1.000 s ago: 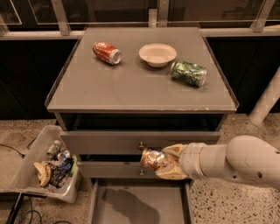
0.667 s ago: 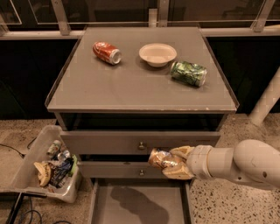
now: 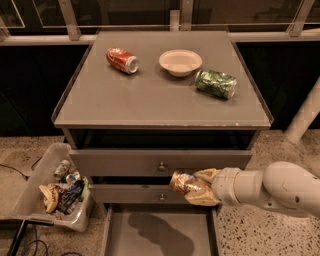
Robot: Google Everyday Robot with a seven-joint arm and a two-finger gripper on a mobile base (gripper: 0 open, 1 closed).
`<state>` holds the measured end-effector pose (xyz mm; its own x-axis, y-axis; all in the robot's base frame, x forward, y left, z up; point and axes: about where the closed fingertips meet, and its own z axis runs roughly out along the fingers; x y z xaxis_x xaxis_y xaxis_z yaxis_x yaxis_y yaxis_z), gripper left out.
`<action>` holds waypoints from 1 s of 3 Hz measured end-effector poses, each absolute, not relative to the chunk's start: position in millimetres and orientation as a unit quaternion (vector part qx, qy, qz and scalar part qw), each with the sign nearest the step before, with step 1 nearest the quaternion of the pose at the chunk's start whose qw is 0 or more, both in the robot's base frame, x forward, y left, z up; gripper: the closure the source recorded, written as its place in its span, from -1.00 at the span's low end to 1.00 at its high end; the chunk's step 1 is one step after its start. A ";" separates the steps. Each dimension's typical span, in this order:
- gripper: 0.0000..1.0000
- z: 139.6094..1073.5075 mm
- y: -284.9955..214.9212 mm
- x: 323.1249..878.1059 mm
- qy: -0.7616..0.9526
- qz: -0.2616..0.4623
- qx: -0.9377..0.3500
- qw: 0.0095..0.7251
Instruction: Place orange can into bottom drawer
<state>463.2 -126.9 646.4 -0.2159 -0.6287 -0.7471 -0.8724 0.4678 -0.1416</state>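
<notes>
Orange can (image 3: 181,182) is gripped sideways by the end effector (image 3: 195,188) (long axis roughly level, end pointing left), held above the open bottom drawer (image 3: 165,232).

Speckled terrazzo floor (image 3: 280,149). Grey desk (image 3: 150,102) against dark windows (image 3: 125,11), pale frames. White post (image 3: 305,117) right. Dim warm light. Tool (image 3: 189,187) before desk's drawer fronts.

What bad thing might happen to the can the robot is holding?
The gripper holds the orange can above the open bottom drawer, toward its right side. Dropped from there, it might bounce out onto the floor. It might also bump the middle drawer beside it.
</notes>
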 end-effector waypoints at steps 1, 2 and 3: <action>1.00 608.1 -122.2 467.6 0.783 0.149 -0.482 0.365; 1.00 560.6 -105.7 472.6 0.785 0.147 -0.488 0.352; 1.00 514.9 -94.6 477.8 0.776 0.163 -0.492 0.359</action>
